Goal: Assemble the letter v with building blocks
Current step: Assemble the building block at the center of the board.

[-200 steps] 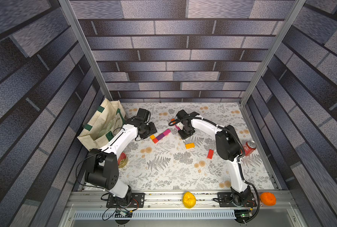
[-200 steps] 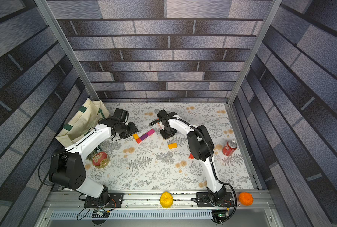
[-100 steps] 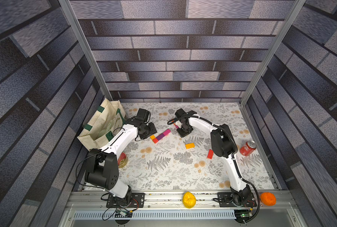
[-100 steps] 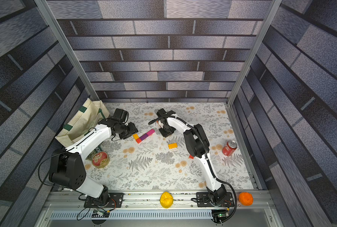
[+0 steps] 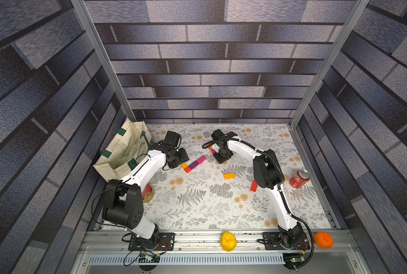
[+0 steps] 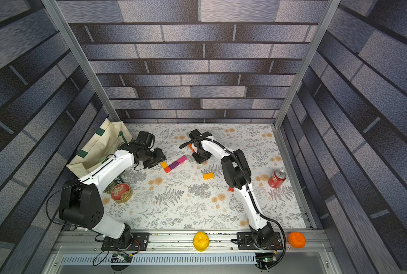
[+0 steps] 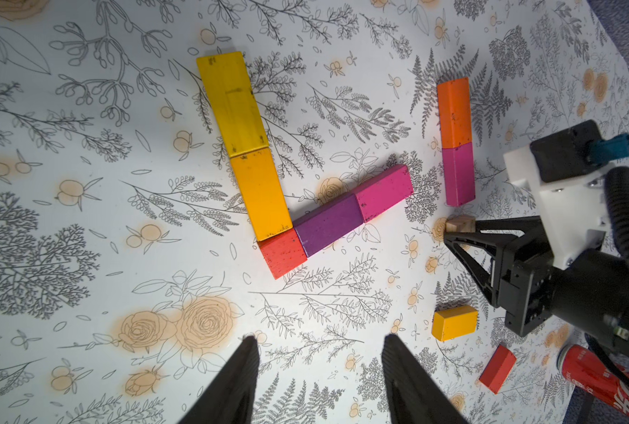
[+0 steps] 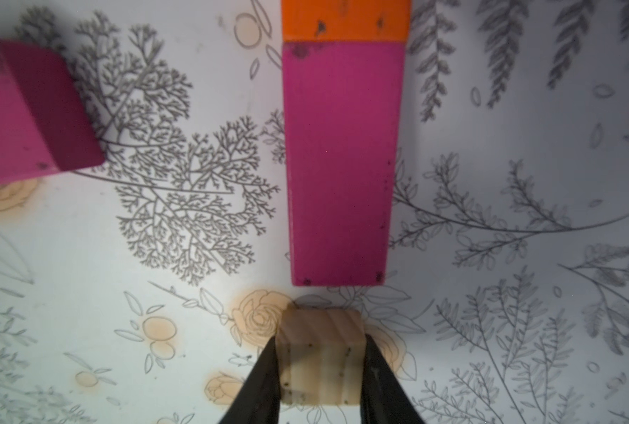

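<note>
Taking twelve o'clock as the back wall, the right tool (image 8: 321,339) is clamped on the wood cube (image 8: 320,363), one finger pressed to each side. I can't tell whether the cube rests on the desk (image 5: 197,208) or hangs just above it. Just off the cube at about ten o'clock lies a magenta block (image 8: 342,161), not touching it, with an orange block (image 8: 346,18) butted end to end beyond.

Toward nine o'clock from that tool sits the letter v (image 5: 194,164). A yellow block (image 7: 232,102) and an amber block (image 7: 261,191) form one arm. A purple block (image 7: 327,224) and a second magenta block (image 7: 382,192) form the other, and the arms meet at a red block (image 7: 282,253).

At the v's nine o'clock hangs the left tool (image 7: 320,367), fingers spread wide with only bare desk between them.

At six o'clock from the right tool lies a loose amber block (image 5: 229,175). A loose red block (image 5: 253,186) lies between four and five, and farther out is a soda can (image 5: 299,178).
</note>
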Controlling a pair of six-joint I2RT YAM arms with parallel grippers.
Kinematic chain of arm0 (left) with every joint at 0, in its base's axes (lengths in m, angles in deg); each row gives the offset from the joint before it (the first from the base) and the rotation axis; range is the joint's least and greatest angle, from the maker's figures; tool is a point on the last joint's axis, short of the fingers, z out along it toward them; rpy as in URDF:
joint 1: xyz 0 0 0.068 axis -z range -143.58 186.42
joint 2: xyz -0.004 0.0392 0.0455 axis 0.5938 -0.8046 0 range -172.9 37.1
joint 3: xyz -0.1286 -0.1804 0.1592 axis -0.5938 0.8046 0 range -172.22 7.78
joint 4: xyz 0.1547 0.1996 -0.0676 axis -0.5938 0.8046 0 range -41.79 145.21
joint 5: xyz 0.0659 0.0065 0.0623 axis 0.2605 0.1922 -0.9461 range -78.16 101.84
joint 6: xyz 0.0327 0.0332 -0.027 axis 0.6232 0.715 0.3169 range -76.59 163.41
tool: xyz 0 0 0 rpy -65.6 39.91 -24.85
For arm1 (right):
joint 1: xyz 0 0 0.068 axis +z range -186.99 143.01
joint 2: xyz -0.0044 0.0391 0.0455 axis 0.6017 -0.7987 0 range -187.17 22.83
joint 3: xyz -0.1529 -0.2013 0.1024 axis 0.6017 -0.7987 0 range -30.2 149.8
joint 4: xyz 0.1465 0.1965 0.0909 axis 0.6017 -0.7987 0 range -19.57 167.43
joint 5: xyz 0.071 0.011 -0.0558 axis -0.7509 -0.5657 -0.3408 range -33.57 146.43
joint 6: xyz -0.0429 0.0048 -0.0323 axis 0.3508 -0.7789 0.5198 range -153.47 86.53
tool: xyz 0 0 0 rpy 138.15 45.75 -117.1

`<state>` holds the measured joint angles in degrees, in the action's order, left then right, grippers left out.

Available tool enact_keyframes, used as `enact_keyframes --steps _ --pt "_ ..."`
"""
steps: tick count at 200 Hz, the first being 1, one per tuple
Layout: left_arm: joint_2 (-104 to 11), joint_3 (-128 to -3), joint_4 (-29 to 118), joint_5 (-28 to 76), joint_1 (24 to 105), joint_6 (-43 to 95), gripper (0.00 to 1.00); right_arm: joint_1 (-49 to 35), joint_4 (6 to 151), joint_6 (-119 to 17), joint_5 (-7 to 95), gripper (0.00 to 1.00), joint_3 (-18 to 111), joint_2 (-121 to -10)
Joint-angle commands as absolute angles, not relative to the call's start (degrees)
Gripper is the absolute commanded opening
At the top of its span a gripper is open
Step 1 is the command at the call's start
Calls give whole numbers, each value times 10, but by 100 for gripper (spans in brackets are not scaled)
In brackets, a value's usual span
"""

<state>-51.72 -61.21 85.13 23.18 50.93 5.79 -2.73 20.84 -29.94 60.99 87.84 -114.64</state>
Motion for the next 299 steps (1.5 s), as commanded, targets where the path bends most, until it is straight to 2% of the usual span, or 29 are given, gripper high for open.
enact_keyframes --steps 1,69,136,188,252,267,272,284,299 --pt "-508 -616 871 218 506 70 57 -32 191 -298 619 36 888 -1172" --pt "-510 -620 871 221 505 72 57 -34 192 -300 618 44 896 -1176" --pt "-505 -620 871 223 504 73 57 -35 190 -305 626 69 887 -1141" --pt "-500 -615 867 228 506 70 57 -35 227 -335 629 83 813 -1030" --pt "-511 -613 852 237 529 61 56 -36 283 -393 588 88 676 -864" --pt "-524 -619 852 239 542 58 56 -39 304 -420 566 84 637 -843" --pt "-529 -622 852 238 546 58 56 -39 312 -430 562 79 624 -837" --pt "-543 -631 854 239 554 58 56 -42 327 -455 550 50 595 -828" --pt "-560 -641 854 248 561 57 56 -46 344 -480 544 26 565 -826"
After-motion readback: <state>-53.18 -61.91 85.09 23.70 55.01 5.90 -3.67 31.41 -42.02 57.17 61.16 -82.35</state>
